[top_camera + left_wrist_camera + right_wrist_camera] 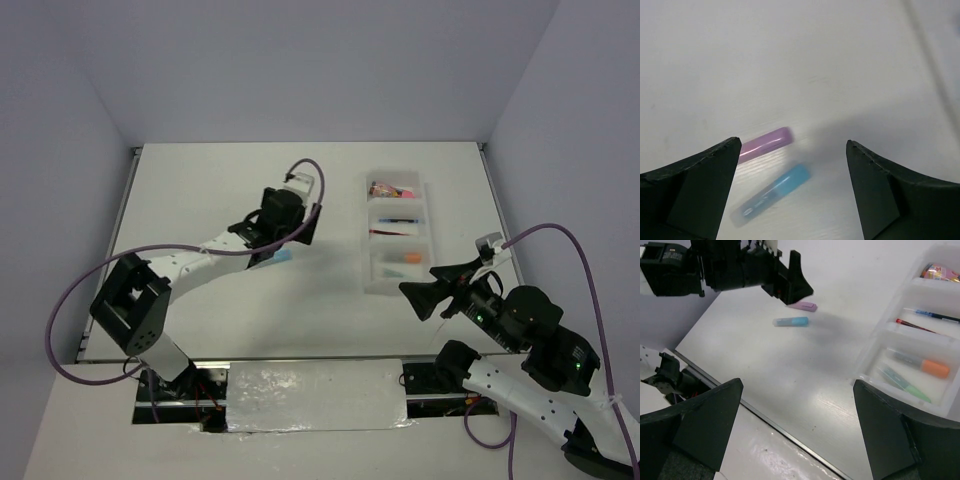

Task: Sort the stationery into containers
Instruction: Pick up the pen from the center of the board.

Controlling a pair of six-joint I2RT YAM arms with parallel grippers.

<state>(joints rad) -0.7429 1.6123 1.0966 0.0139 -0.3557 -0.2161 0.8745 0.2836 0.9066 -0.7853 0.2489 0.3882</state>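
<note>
The left jaws stand wide apart over the counter (200, 190), above a pink highlighter (767, 142) and a blue highlighter (775, 192) lying just beside each other (both a little blurred). The right jaws are also spread, holding nothing, near the tray (366, 240). In its nearest compartment lie an orange highlighter (927, 365) and a mint-green highlighter (905, 382), thin pens (935, 316) in the middle, a pink-red tube (940, 274) farthest.

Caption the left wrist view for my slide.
Open left gripper hovers above a pink highlighter and a blue highlighter on the table.
</note>
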